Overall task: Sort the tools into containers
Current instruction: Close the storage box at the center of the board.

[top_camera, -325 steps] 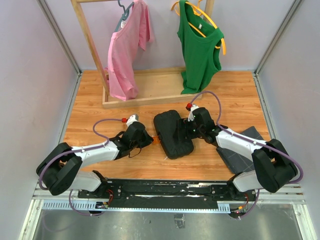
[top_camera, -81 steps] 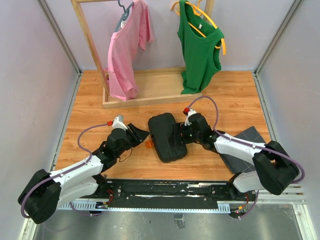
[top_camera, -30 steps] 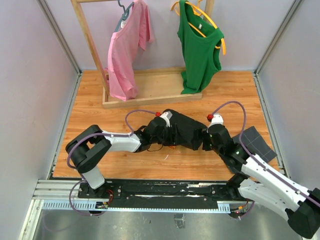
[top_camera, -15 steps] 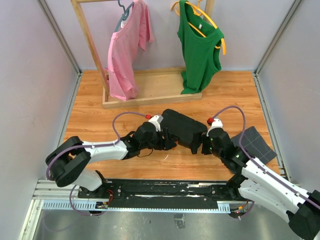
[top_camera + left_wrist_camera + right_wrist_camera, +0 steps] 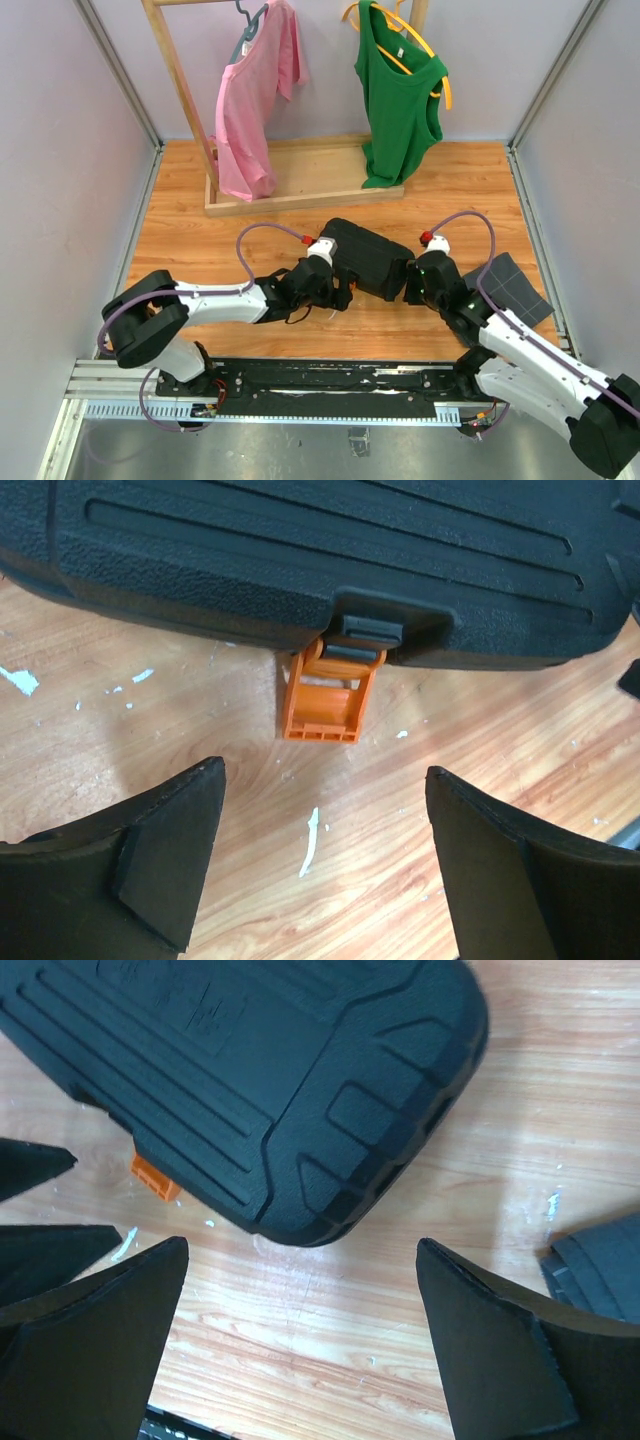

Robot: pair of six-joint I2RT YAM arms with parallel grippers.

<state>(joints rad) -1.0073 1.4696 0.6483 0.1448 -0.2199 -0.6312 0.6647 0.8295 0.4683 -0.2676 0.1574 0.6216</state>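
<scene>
The black clamshell tool case [image 5: 365, 258] lies shut on the wooden tabletop [image 5: 200, 230], slantwise between the two arms. Its ribbed lid faces up. It looks like hard moulded plastic, so it should be stiff and keep its shape. The pebbled surface should not be very slippery, but the shell is broad and rounded and gives a claw little to pinch. If tools are inside, it is probably heavy enough to slide rather than lift.

The best places to take hold appear to be the thin rim where the two halves meet and the small orange latch [image 5: 325, 695]. The latch hangs from the front edge and lies flat on the wood, seemingly undone.

With the case closed, its contents cannot be seen, and no loose tools show in any view. The dark grey tray [image 5: 510, 285], near the case's right end, appears bare where it is visible.

The left claw [image 5: 320, 850] is spread wide and holds nothing. It sits low over the wood with the latch straight ahead, between the lines of its fingers. The right claw [image 5: 300, 1290] is also wide open and empty, facing a rounded corner of the case without touching it.
</scene>
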